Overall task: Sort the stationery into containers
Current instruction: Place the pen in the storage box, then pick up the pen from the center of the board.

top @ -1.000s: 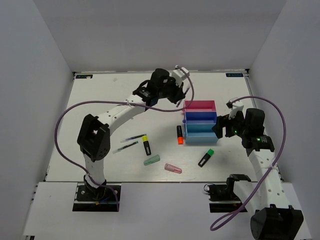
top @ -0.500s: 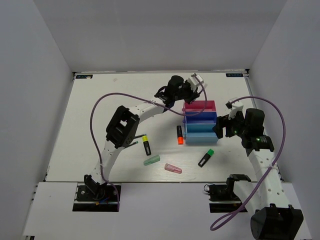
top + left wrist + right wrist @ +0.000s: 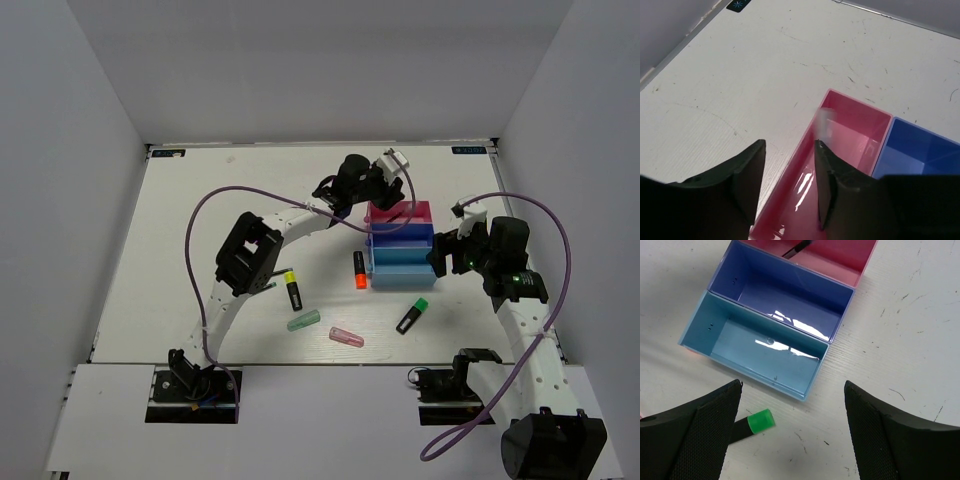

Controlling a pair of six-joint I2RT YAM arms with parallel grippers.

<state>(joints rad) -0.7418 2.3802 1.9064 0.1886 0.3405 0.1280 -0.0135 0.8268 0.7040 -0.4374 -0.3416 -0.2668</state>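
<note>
Three joined containers stand mid-table: a pink bin [image 3: 400,212], a dark blue bin [image 3: 400,237] and a light blue bin [image 3: 400,266]. My left gripper [image 3: 789,144] hangs open over the pink bin's [image 3: 850,145] left rim, with nothing between its fingers. A dark pen [image 3: 795,249] lies inside the pink bin [image 3: 840,257]. My right gripper [image 3: 792,385] stands wide open above bare table beside the light blue bin [image 3: 760,350]. A green-ended highlighter [image 3: 752,424] lies by its left finger. An orange highlighter [image 3: 359,270], a yellow highlighter [image 3: 293,290], a green capsule [image 3: 303,321] and a pink capsule [image 3: 346,337] lie on the table.
The left arm's elbow [image 3: 248,255] hangs over the spot left of the yellow highlighter, and a dark pen [image 3: 272,286] peeks out beside it. White walls close the table on three sides. A purple cable [image 3: 300,215] loops along the left arm.
The left gripper swung right from beside the bins to above the pink bin, and its jaws went from shut to open. The right arm held still.
</note>
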